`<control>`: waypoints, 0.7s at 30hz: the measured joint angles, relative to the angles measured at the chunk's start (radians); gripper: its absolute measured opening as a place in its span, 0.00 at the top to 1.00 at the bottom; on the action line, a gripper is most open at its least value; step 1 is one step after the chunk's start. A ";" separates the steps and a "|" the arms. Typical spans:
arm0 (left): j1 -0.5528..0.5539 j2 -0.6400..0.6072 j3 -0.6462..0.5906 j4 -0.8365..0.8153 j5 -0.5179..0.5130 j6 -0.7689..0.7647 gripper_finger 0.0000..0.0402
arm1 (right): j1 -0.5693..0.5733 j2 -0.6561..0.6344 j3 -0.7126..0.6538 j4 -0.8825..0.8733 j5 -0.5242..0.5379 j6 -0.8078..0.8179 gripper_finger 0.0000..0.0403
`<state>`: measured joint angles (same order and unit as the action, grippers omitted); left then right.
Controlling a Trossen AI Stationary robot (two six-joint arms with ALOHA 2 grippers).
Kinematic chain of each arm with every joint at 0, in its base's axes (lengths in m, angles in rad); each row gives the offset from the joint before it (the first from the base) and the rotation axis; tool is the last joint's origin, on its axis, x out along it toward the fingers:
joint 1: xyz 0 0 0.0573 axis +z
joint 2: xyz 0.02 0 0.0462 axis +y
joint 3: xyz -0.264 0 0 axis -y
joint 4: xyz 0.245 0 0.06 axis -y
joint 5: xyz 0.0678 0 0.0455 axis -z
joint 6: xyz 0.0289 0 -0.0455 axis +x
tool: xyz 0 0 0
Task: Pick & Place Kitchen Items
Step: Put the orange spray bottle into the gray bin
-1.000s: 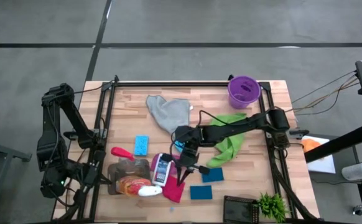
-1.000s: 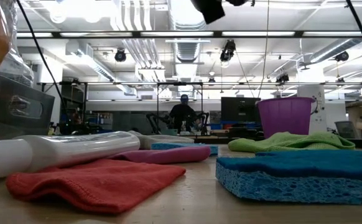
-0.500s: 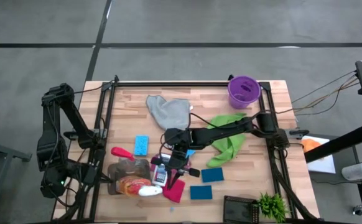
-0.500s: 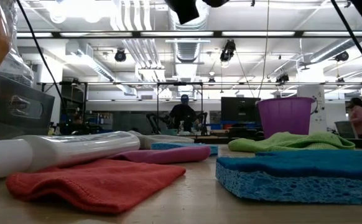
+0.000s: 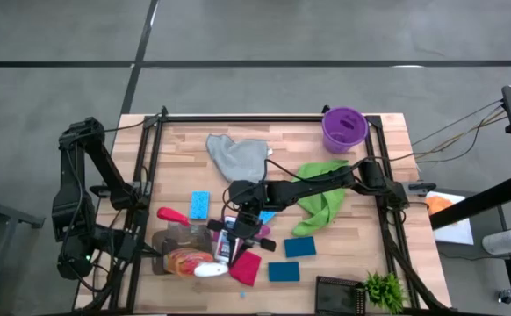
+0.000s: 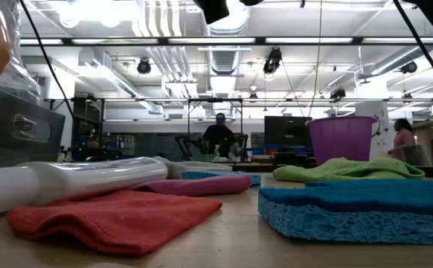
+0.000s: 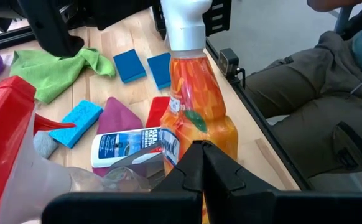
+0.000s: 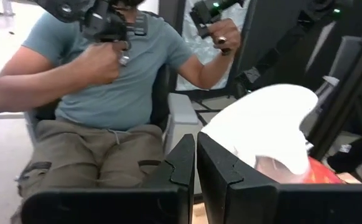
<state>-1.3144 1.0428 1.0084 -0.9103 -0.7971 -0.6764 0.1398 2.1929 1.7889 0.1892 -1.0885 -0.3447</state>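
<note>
My right gripper (image 5: 234,246) (image 8: 195,155) hovers shut and nearly level above the small white bottle (image 5: 226,244), which lies on its side on the magenta cloth (image 7: 120,115). Next to them lies the red cloth (image 5: 247,268), and the orange spray bottle (image 5: 185,262) stands upright in a grey bin with its white trigger head (image 8: 265,124) close beyond my right fingers. The clear spray bottle (image 5: 181,235) stands alongside. My left gripper (image 7: 201,149) waits shut at the table's left edge, just short of the two spray bottles. Farther off lie a grey cloth (image 5: 238,156), a green cloth (image 5: 324,200) and blue sponges (image 5: 200,204) (image 5: 299,247).
A purple bucket (image 5: 343,129) stands at the far right. A small green plant (image 5: 383,288) and a black box (image 5: 339,290) sit at the near right corner. Black rails (image 5: 146,175) run along the table's sides. A seated person (image 8: 106,81) with hand controllers is beyond the near edge.
My right gripper has moved toward the table's left edge, from beside the red cloth to above the small white bottle. It stays shut and clear of the table. Nothing on the table has shifted.
</note>
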 joint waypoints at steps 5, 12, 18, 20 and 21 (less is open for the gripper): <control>0.000 0.000 0.000 0.000 0.000 0.000 1.00 | 0.006 0.000 -0.001 0.019 0.031 0.000 0.96; 0.000 0.000 0.000 0.000 0.000 0.000 1.00 | 0.025 0.000 -0.002 0.030 0.155 0.005 0.96; 0.000 0.000 0.000 0.000 0.000 -0.001 1.00 | 0.026 -0.001 -0.003 0.010 0.174 0.053 0.96; 0.000 0.000 0.000 0.000 0.000 -0.001 1.00 | 0.024 -0.004 -0.003 -0.019 0.172 0.061 0.96; 0.000 0.000 0.000 0.000 0.000 -0.001 1.00 | 0.024 -0.006 -0.003 -0.040 0.163 0.060 0.96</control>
<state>-1.3148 1.0428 1.0084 -0.9104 -0.7971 -0.6769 0.1640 2.1871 1.7863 0.1489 -0.9253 -0.2842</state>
